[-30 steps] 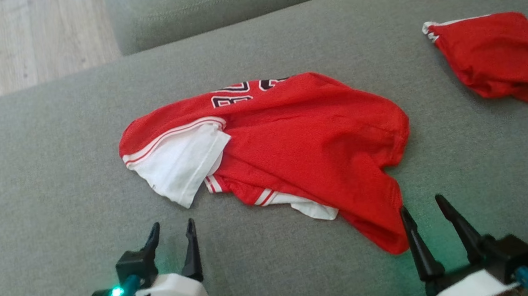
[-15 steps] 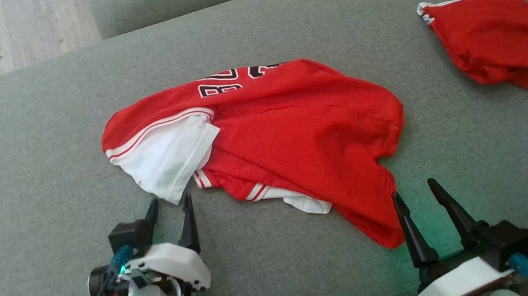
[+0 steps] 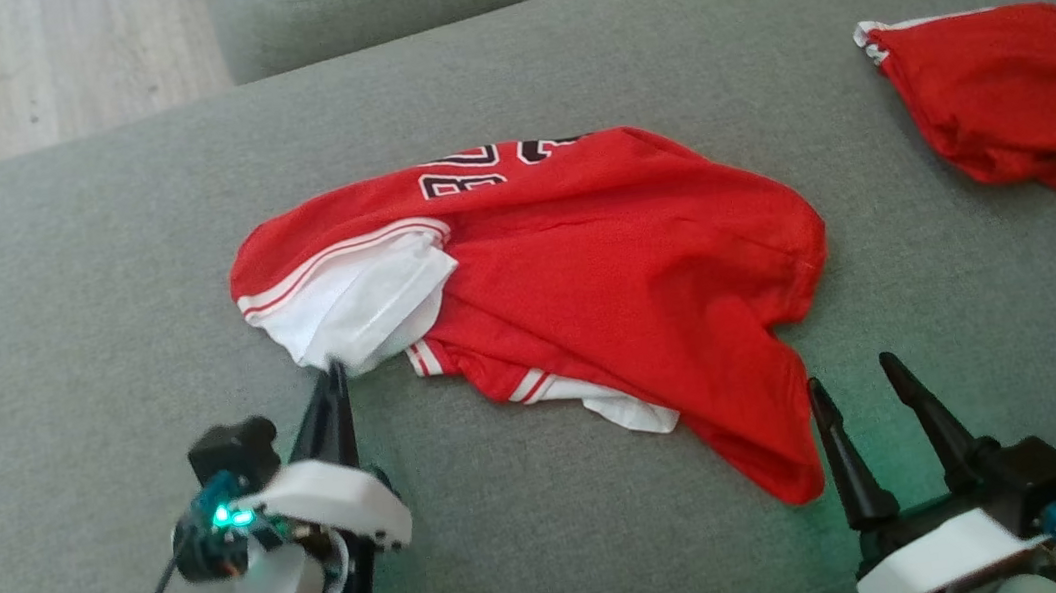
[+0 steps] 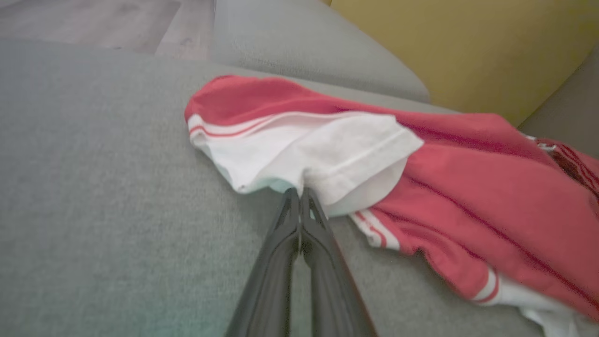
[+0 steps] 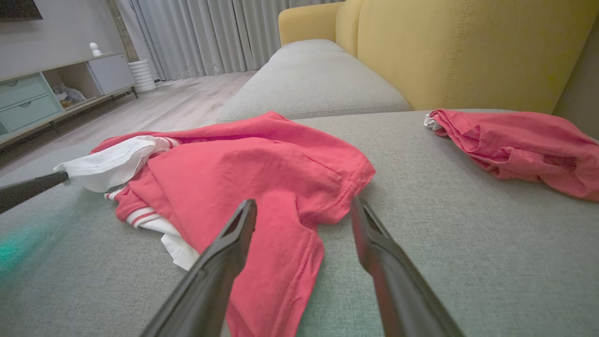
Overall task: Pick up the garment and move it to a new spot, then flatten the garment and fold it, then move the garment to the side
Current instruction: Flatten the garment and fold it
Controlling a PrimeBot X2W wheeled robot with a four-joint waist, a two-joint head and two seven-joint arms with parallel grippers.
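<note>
Garment (image 3: pixel 604 257) lies crumpled mid-cushion (image 3: pixel 64 293). Black lettering (image 3: pixel 472 170) is half folded under at the far edge, unreadable. Left gripper (image 3: pixel 333 371): tips pressed together, pinching the white sleeve (image 4: pixel 327 150) edge. Right gripper (image 3: pixel 850 372): spread, beside the near red corner, contact unclear. Bare cushion to the left. Second red cloth (image 3: pixel 1008 102) far right, well apart.

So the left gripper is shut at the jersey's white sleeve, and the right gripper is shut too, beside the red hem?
No: the right gripper, beside the red hem, is open, jaws apart, as the right wrist view shows. The left gripper is shut at the white sleeve of the jersey.
</note>
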